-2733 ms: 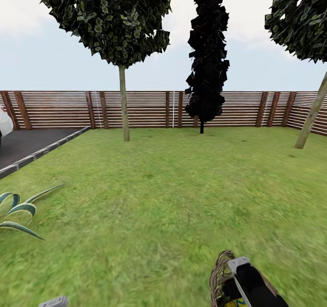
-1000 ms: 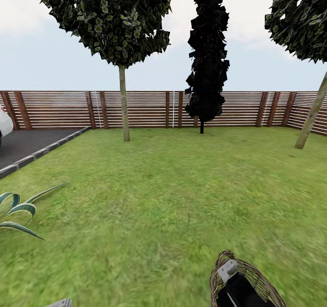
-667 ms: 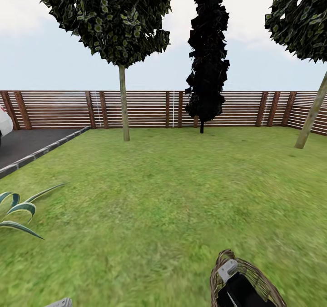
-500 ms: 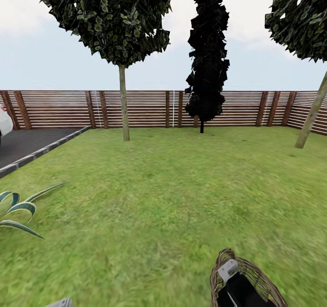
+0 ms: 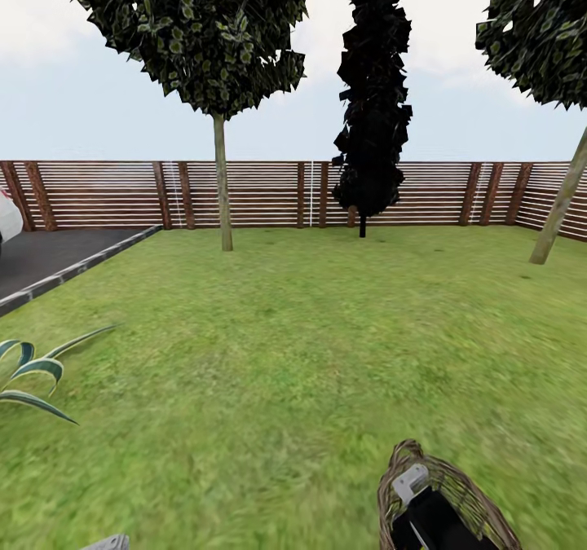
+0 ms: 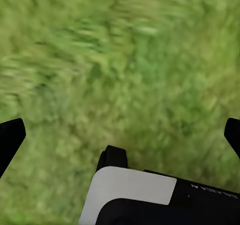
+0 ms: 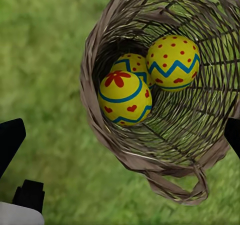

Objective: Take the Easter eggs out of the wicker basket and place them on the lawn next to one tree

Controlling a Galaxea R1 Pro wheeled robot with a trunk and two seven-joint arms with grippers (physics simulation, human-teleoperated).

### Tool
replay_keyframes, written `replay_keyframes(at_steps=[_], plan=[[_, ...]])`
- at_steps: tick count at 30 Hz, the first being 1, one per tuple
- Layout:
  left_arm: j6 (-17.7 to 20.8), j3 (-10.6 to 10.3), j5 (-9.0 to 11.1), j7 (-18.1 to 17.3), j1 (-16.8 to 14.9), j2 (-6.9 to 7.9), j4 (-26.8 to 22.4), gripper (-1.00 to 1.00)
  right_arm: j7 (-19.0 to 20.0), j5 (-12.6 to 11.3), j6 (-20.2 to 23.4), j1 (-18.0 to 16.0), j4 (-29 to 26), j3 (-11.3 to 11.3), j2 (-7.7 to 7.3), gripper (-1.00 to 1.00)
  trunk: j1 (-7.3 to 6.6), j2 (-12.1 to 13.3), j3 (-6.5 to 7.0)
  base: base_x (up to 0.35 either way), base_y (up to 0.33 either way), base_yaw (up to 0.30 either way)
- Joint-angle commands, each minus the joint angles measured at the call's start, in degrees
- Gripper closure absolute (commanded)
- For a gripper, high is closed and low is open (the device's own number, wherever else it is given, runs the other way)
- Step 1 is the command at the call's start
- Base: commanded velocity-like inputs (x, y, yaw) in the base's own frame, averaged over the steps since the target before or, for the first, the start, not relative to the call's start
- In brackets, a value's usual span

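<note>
Ahead, from our head camera, the lawn [image 5: 310, 330] runs out to a slatted wooden fence [image 5: 244, 195]. A thin-trunked, round-crowned tree [image 5: 222, 183] stands at about 11 o'clock, a dark conifer [image 5: 371, 126] at 12 o'clock, and a leaning pale trunk [image 5: 561, 200] at 2 o'clock. A grey paved strip [image 5: 49, 261] lies at 9 o'clock, with a spiky striped plant [image 5: 33, 367] nearer us on that side.

At 5 o'clock, close to our base, the wicker basket [image 5: 465, 493] sits on the grass with our right arm reaching down over it. In the right wrist view the basket [image 7: 150, 150] is open toward the camera with all three Easter eggs [image 7: 125, 97] inside, touching one another: one with a red flower on top, one [image 7: 173, 62] with red dots and a zigzag band, and a third [image 7: 131, 63] partly hidden between them. The right tool [image 7: 120, 135] is spread wide, its dark fingertips [image 7: 10, 140] showing at either edge of that view and holding nothing.

The left tool [image 6: 120, 140] is also spread wide and empty, above bare grass.

We judge the step in hand to be reaching in for a first egg. To do it well, we should centre the tool over the flower-topped egg, which looks least blocked, descend straight, keep both fingertips inside the rim, and close gently so the round shell does not slip.
</note>
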Motion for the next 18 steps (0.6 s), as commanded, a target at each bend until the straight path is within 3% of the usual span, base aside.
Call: replay_keyframes(at_steps=[1,18], plan=[[0.23,0.05,0.1,-0.02,0.01,-0.01,-0.09,-1.0,0.33,0.55,0.28,-0.05,-0.06,0.17,-0.05,-1.0,0.23,-0.45,-0.24,0.0,0.0,0.0],[0.23,0.06,0.14,0.05,0.01,-0.03,-0.09,-1.0,0.3,0.58,0.28,-0.07,-0.06,0.24,-0.05,-1.0,3.96,-7.26,-3.29,0.0,0.0,0.0]])
